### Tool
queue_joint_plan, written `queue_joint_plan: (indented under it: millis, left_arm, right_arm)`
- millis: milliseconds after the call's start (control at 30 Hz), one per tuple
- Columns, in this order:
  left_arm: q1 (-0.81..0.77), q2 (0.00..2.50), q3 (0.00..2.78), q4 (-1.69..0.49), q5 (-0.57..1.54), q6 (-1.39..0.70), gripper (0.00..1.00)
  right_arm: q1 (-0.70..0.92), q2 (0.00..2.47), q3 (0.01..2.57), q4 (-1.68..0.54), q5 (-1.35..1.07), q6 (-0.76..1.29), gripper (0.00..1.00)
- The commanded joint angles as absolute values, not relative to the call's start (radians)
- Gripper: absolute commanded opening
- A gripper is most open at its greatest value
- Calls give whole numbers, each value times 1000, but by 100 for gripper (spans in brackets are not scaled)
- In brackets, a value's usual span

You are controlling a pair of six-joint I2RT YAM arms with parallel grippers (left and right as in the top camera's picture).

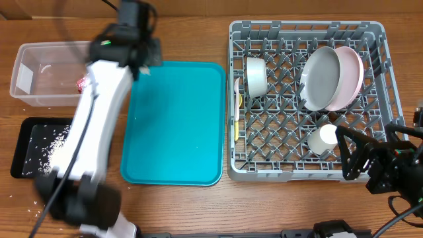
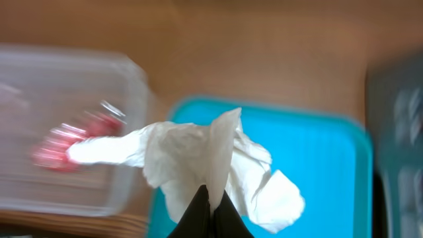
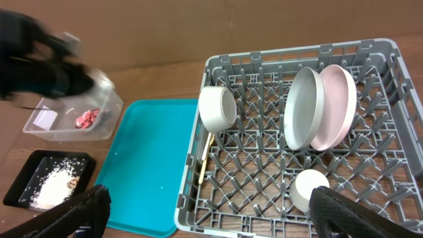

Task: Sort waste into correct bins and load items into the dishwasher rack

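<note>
Overhead, rack: rack holds bowl, grey plate and pink plate on edge, cup, and utensil by its left wall.
Tub: tub holds wrapper at its right end.
Black tray: black tray holds scattered rice.
Room: teal tray lies between bins and rack; bare table shows behind it.
Left gripper: left gripper is clenched on napkin, above the teal tray's corner by the tub.
Napkin: white, crumpled, blurred.
Right gripper: right gripper is spread wide, holding nothing, by the rack's near edge.
</note>
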State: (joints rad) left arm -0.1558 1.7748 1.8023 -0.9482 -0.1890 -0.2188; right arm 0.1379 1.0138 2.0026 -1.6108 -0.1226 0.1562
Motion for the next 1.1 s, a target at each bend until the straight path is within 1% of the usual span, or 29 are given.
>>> queue_joint_plan:
  millis: [0,67,167,200,233,300,333,400,467,533,633,700,733,767,933,1067]
  left_arm:
    - [-67,1721,1818,-960,-387,-238,4]
    - [15,1752,1814,-959,-381,-240,4]
    - [90,1827,1814,-947,-365,-241,4]
    - [114,1864,1814,-927,-365,-240,30]
    - [128,1888,1815,-915,-365,-239,68]
    - [137,1888,1820,-944,-345,-239,79]
    - [135,1871,1838,-966,-322,-239,87]
    - [114,1818,1897,-1022,-297,-238,91]
    - [95,1758,1954,-1085,-266,-230,92]
    - [57,1664,2042,-1203,-178,-201,93]
    - [-14,1536,2115,-1317,-69,-144,93]
    - [-77,1435,2119,-1385,-69,-145,94]
    - [-111,1380,2119,-1425,-68,-147,99]
    - [-133,1348,2119,-1454,-69,-150,100]
    - [-157,1265,2119,-1573,-69,-150,100]
    - [-157,1254,2119,-1586,-69,-150,100]
  right_arm:
    - [136,1011,2009,-1617,-112,150,100]
    - [136,1011,2009,-1625,-112,150,100]
    - [136,1011,2009,-1631,-112,150,100]
    - [136,1011,2009,-1637,-112,150,100]
    - [136,1011,2009,-1643,-112,150,100]
    - [136,1011,2009,-1656,-112,150,100]
    - [136,1011,2009,-1659,-113,150,100]
    - [136,1011,2009,-1655,-113,150,100]
    - [136,1011,2009,-1645,-113,150,100]
    - [136,1011,2009,-1624,-117,150,100]
    - [136,1011,2009,-1593,-136,150,100]
    - [136,1011,2009,-1569,-154,150,100]
    - [136,1011,2009,-1557,-171,150,100]
    - [136,1011,2009,-1549,-184,150,100]
    - [136,1011,2009,-1555,-185,150,100]
    - [136,1011,2009,-1560,-185,155,100]
